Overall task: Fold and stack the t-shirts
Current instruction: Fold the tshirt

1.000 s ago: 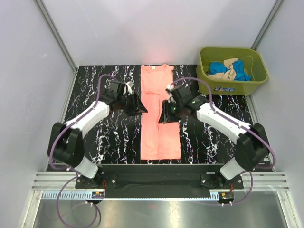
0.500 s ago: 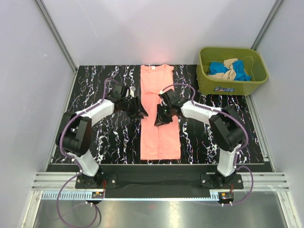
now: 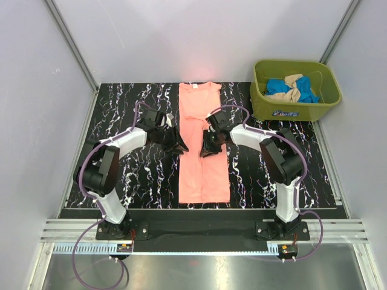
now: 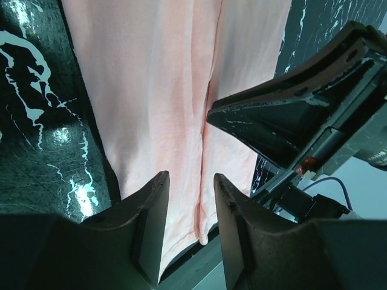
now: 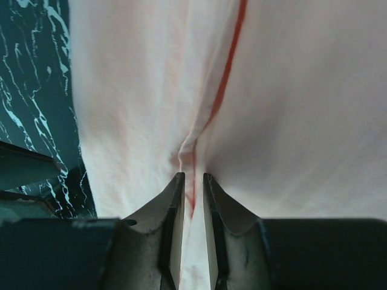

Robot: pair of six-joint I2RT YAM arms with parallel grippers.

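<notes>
1. Salmon-pink t-shirt (image 3: 204,175) (image 4: 151,90) (image 5: 302,121) lies flat on the black marble-look table (image 3: 254,181). It's folded into a long narrow strip running 12 to 6 o'clock down the middle, collar at the 12 o'clock end.
2. The two folded-in sides meet in a line down the centre of the strip. You can see it pretty clearly in both wrist views.
3. Right gripper (image 3: 205,149) (image 5: 193,178) comes in from the 3 o'clock side, roughly halfway along the strip. Its fingers are nearly together with just a thin slit between them, and a little puckered ridge of pink cloth runs right into that slit. It hasn't got a pinch of the shirt at the centre line yet.
4. Left gripper (image 3: 180,147) (image 4: 190,178) comes in from 9 o'clock, sitting at the shirt's 9 o'clock edge straight across from the other one. Its fingers are parted about halfway, with flat cloth showing in the gap, and it's got hold of nothing. Can't tell if the tips touch the fabric.
5. The two grippers are near each other but not touching.
6. An olive-green plastic tub (image 3: 266,106) sits at the 2 o'clock corner, well apart from the pink shirt. A blue t-shirt (image 3: 308,94) and a beige t-shirt (image 3: 294,86) are crumpled together inside it.
</notes>
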